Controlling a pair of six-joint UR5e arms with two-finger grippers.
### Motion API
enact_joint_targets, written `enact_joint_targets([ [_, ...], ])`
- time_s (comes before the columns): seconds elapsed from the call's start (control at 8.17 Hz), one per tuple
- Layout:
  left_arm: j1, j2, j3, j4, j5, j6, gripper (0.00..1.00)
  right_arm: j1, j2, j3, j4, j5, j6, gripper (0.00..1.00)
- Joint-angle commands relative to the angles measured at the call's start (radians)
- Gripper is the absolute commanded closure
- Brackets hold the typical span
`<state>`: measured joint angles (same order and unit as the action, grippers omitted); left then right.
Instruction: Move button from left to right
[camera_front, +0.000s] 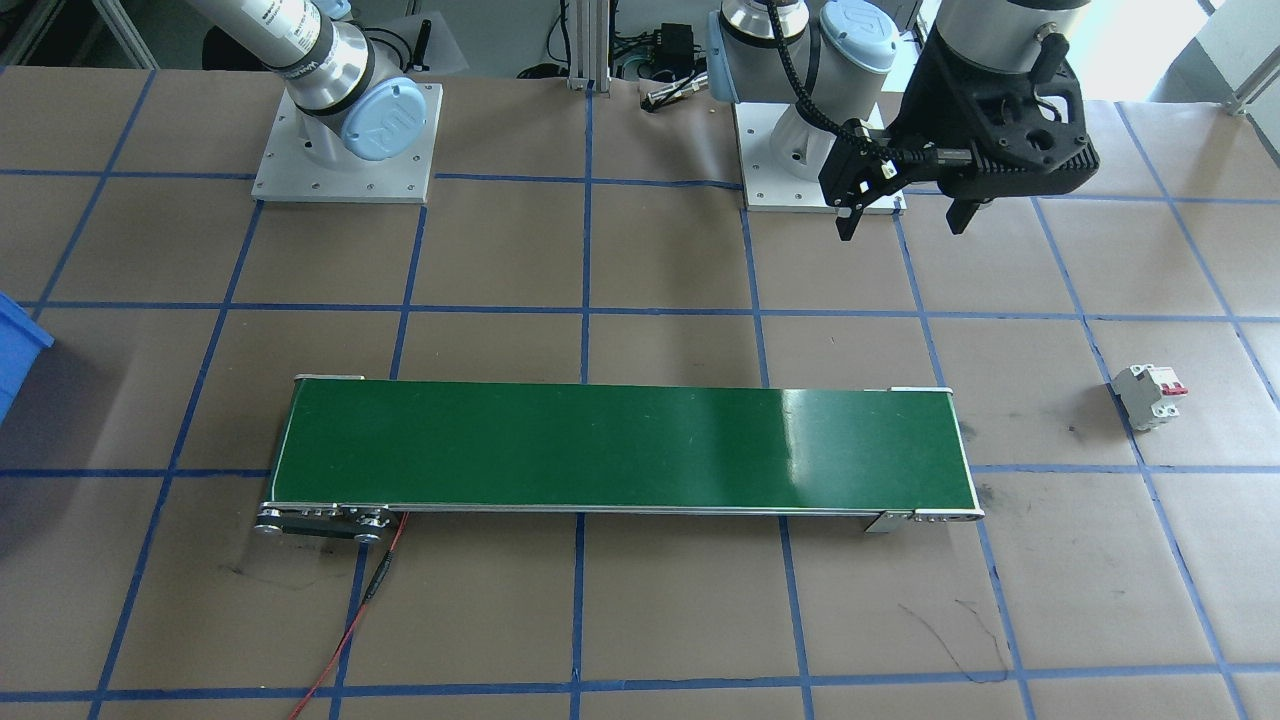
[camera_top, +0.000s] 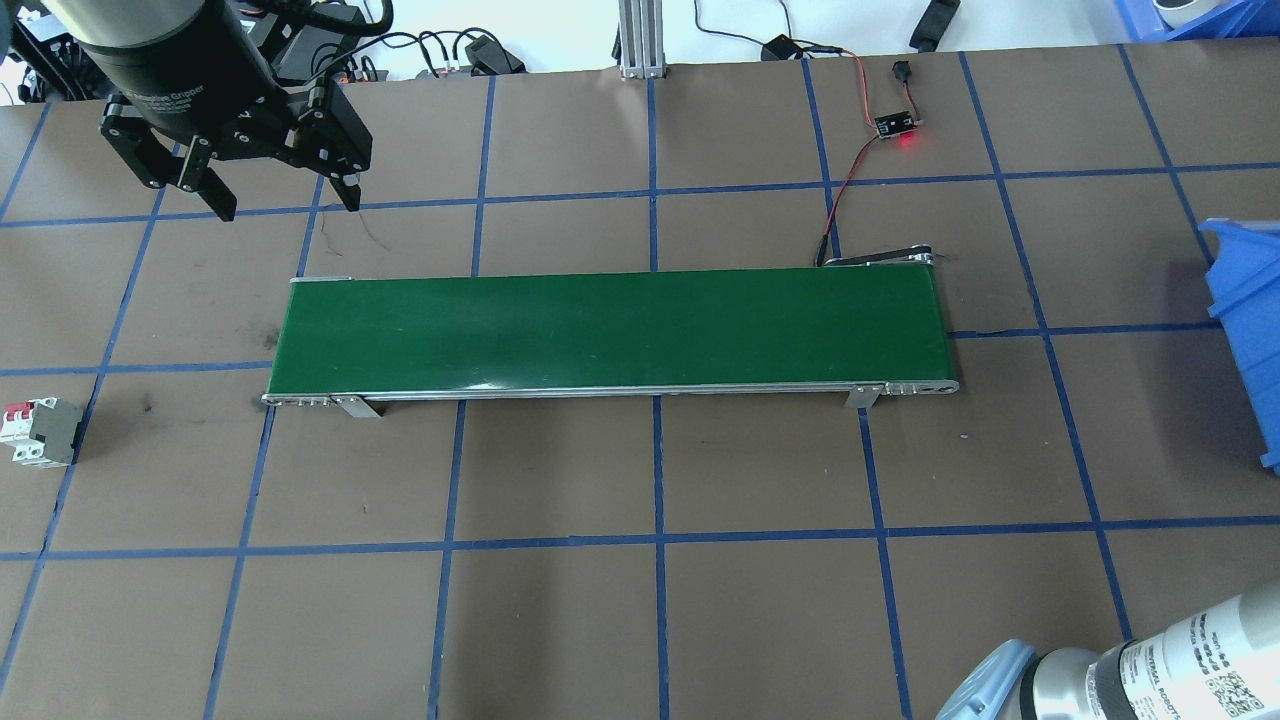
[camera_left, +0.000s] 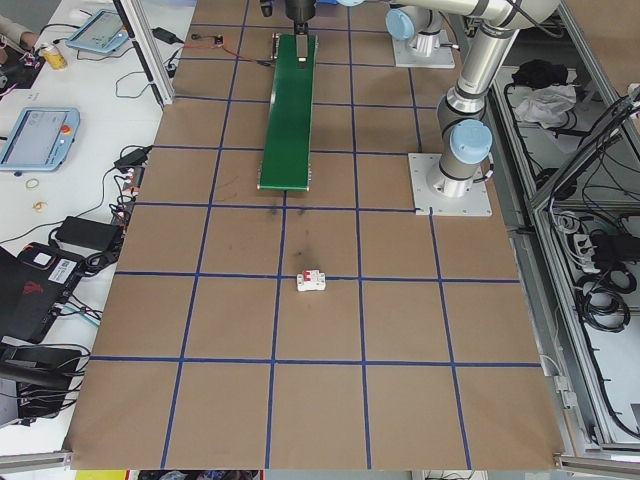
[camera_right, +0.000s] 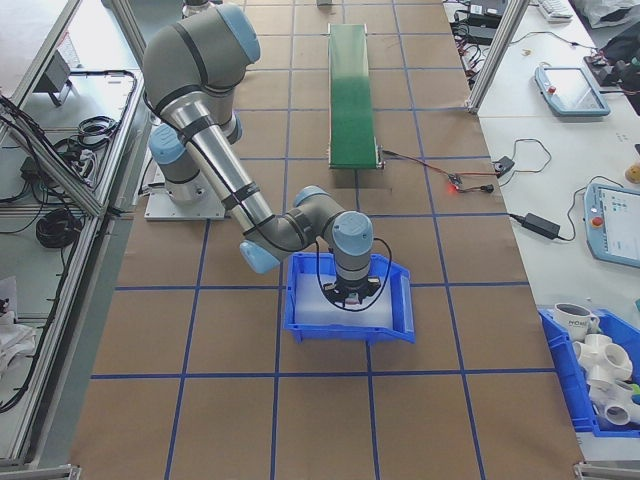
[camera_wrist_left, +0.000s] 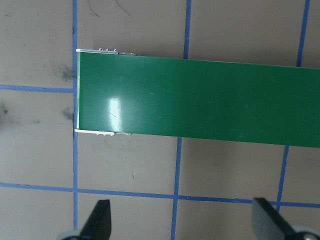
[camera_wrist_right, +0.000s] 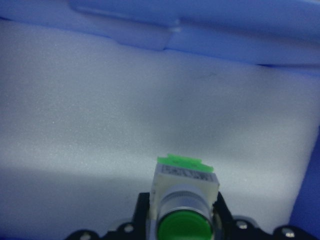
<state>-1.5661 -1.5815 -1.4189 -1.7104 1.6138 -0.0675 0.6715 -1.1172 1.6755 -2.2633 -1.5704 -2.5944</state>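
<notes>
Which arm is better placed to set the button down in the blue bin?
Right. The right gripper holds the button over the blue bin; the left gripper hangs open beyond the conveyor.

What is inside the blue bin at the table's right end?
Inside the blue bin: white foam lining and the green button, held by the right pincer. The arm covers part of the floor.
</notes>
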Motion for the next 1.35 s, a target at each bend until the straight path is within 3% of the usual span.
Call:
enact_joint_targets([
  [0.0, 0.000, 0.000, 0.000, 0.000, 0.000, 0.000, 0.00, -0.004, 0.033, 0.003, -0.028, 0.000, -0.058, 0.67],
  [0.12, 0.001, 0.000, 0.000, 0.000, 0.000, 0.000, 0.00, -0.003, 0.028, 0.006, -0.015, -0.002, -0.055, 0.01],
  [0.37, 0.000, 0.002, 0.000, 0.000, 0.000, 0.002, 0.00, -0.004, -0.027, 0.007, -0.010, 0.000, -0.043, 0.00],
  [0.61, 0.000, 0.002, 0.000, 0.000, 0.000, 0.002, 0.00, -0.004, -0.132, 0.007, 0.075, 0.068, 0.084, 0.00],
  [0.73, 0.000, 0.002, 0.000, 0.000, 0.000, 0.002, 0.00, 0.008, -0.217, 0.007, 0.199, 0.069, 0.218, 0.00],
  [0.98, 0.000, 0.002, 0.000, 0.000, 0.000, 0.002, 0.00, 0.049, -0.384, 0.010, 0.451, 0.063, 0.731, 0.00],
  [1.22, 0.000, 0.003, 0.002, 0.000, 0.000, 0.002, 0.00, 0.207, -0.482, -0.005, 0.627, 0.070, 1.103, 0.00],
])
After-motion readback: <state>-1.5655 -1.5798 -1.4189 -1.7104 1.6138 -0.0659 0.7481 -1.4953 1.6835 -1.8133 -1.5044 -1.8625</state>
